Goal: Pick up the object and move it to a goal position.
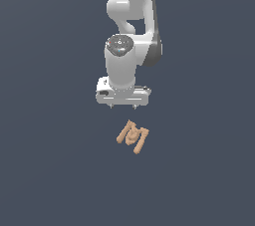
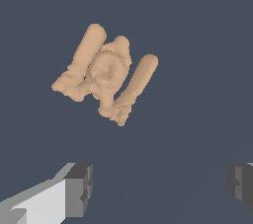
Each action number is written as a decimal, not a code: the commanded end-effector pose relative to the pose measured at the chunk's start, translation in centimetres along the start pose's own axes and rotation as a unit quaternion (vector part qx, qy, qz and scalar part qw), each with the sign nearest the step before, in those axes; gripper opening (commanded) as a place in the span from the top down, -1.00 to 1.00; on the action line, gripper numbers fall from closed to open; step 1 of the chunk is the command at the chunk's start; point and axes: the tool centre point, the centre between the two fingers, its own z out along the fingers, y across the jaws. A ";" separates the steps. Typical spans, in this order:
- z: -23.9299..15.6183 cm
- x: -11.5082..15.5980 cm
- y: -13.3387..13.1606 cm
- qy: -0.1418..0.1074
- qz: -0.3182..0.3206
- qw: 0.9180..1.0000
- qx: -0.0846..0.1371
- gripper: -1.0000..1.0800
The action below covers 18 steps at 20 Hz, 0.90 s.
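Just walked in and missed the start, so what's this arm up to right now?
A white Panda arm is working over a plain dark surface, going after a small tan-orange lumpy object. The gripper is open, with its fingers spread wide and nothing between them. The object lies on the surface, apart from the gripper, so no grasp has been made yet.

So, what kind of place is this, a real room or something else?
Probably a simulated test scene, not a real room: a flat, featureless dark blue-grey floor, a smoothly rendered white robot arm, and one small tan-orange lumpy object.
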 end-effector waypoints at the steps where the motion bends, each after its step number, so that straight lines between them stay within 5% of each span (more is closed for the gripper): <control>1: 0.0 0.0 0.0 0.000 0.000 1.000 0.000 -0.92; 18: -0.7 0.3 -0.4 0.002 0.004 1.000 -0.006 -0.92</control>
